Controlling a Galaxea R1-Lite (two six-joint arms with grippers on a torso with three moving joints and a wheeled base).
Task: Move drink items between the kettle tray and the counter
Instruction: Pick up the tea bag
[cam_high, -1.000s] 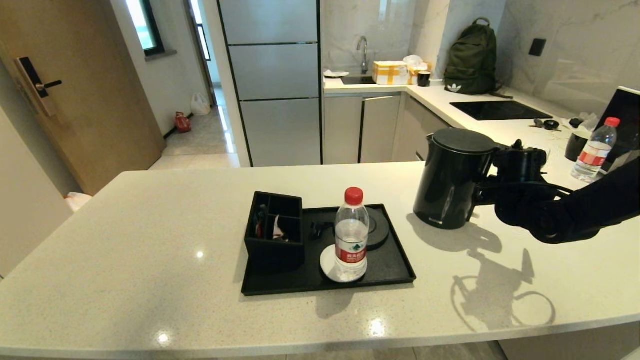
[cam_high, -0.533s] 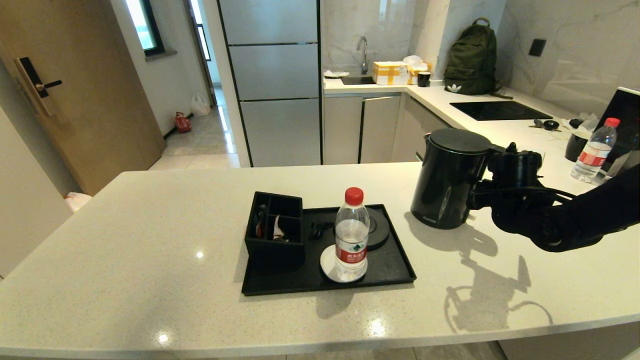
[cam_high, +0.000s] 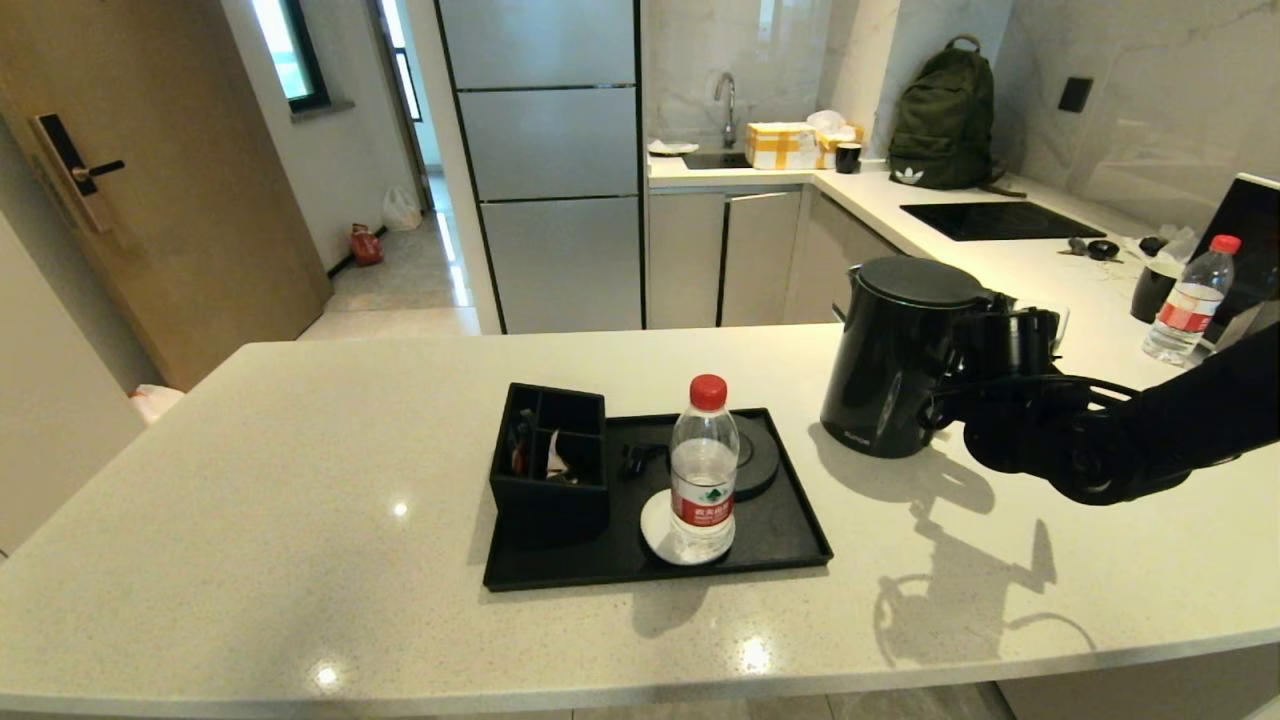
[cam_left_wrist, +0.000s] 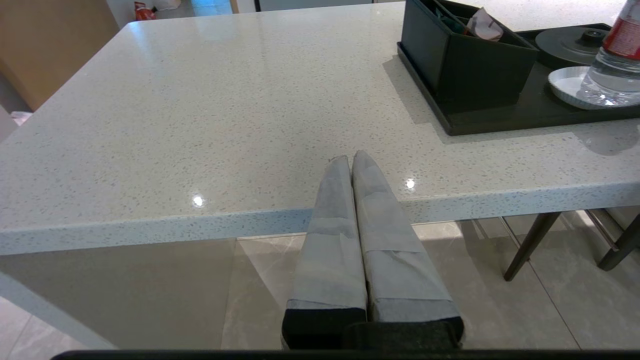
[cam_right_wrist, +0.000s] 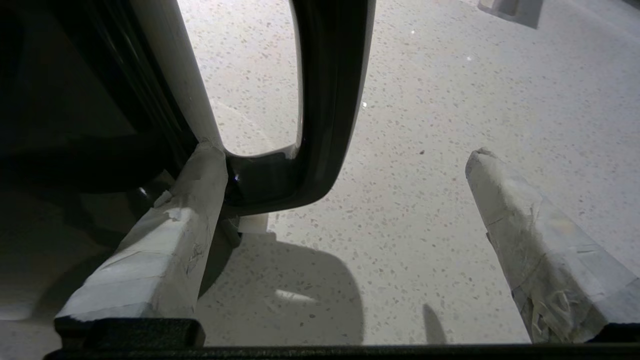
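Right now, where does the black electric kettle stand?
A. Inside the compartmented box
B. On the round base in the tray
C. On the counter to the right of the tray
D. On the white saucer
C: the electric kettle stands on the counter right of the tray, with the open right hand at its handle.

Black kettle (cam_high: 902, 355) upright on counter (cam_high: 300, 450) right of centre frame, right gripper (cam_high: 985, 355) at its handle side; kettle tray (cam_high: 780, 530) at centre carrying compartmented box (cam_high: 548, 470), round base (cam_high: 755, 455), red-capped water bottle (cam_high: 702, 470) on white saucer (cam_high: 652, 525).
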